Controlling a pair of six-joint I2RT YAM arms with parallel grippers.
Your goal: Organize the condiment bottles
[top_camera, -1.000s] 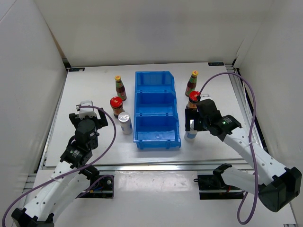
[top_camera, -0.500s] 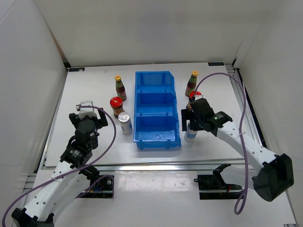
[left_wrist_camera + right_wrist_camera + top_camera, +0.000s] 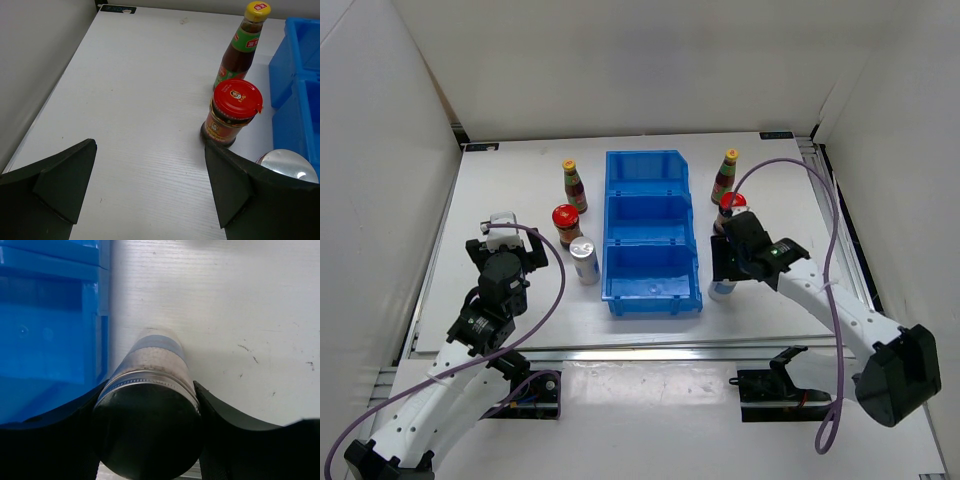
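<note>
White bench (image 3: 510, 190), white walls on three sides. I count six condiment bottles, three on each side of the blue bin (image 3: 653, 232) with its three compartments.

On my left stand one slim bottle (image 3: 573, 186), one red-lidded jar (image 3: 566, 224) and one silver cylinder (image 3: 584, 260), all upright. On my right stand the other slim bottle (image 3: 725, 176), the other jar (image 3: 731, 203) and the other cylinder (image 3: 722, 287).

My right pincer (image 3: 150, 385) grips that other cylinder, which stands just beside the bin's near compartment. Its top is in shadow and cut off at the bottom edge. My arm hides the other jar below its lid.

My left pincer (image 3: 150, 145) is spread wide and holds nothing.
</note>
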